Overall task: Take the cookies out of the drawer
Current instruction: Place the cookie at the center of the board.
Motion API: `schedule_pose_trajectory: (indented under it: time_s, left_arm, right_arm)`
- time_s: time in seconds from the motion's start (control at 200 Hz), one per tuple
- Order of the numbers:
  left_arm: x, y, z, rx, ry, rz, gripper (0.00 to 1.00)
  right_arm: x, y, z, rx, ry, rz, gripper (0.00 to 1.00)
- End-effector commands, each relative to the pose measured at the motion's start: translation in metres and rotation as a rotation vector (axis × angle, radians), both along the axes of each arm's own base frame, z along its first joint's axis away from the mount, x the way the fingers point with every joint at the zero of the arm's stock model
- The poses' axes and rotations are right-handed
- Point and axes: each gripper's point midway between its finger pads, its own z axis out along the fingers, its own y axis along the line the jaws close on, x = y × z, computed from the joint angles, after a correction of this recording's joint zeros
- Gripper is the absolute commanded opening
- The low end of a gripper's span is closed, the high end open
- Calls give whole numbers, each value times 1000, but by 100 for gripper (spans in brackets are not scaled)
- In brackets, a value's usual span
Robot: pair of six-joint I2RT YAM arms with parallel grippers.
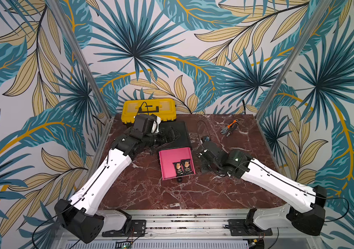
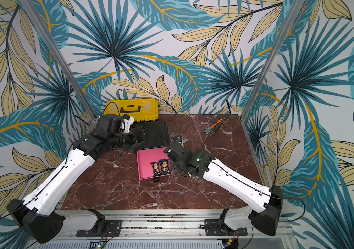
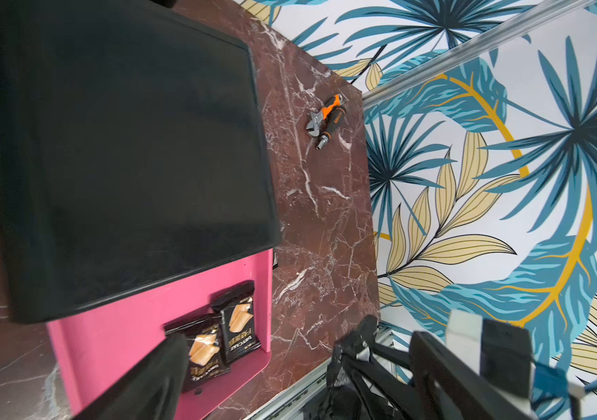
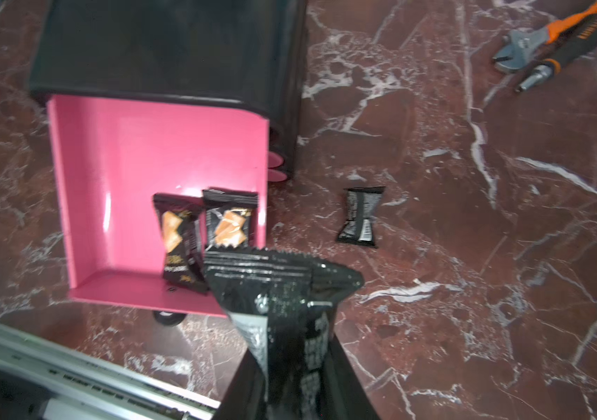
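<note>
Black cookie packet (image 4: 279, 287) nearest, pinched by one end in right pincer (image 4: 289, 381), jaws almost closed on the foil, beside the front corner of pink drawer (image 4: 108, 163). Drawer stands pulled out of black cabinet (image 4: 166, 47), just ahead and to pincer's left; inside, one packet (image 4: 229, 222) against the wall closest to pincer, another packet (image 4: 179, 236) touching it. Loose packet (image 4: 360, 216) lies back-up on bare table (image 4: 471, 254) ahead of pincer, apart from drawer. Wrench (image 4: 529, 40) and screwdriver (image 4: 573, 47) further ahead to pincer's right, side by side. Left pincer (image 1: 170, 134) over cabinet top, wide open. Yellow toolbox (image 1: 149, 110) beyond cabinet
</note>
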Motion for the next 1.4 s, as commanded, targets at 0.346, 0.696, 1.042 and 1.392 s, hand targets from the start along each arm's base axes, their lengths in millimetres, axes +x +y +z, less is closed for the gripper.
schedule_pose_trajectory:
  time_s: [0.346,0.696,1.042,1.392]
  left_arm:
    - [17,-13,5,49,-48,33,100]
    - [39,18,-8,87,-7,146,100]
    - [35,40,-17,118,12,205,100]
    - [28,45,-18,126,27,221,100]
  right_arm:
    - [50,-51,-85,-46,260,-71,8]
    - [82,-13,-133,-6,390,-77,8]
    - [87,-2,-171,16,455,-105,8]
    - [86,-11,-192,-13,462,-159,16]
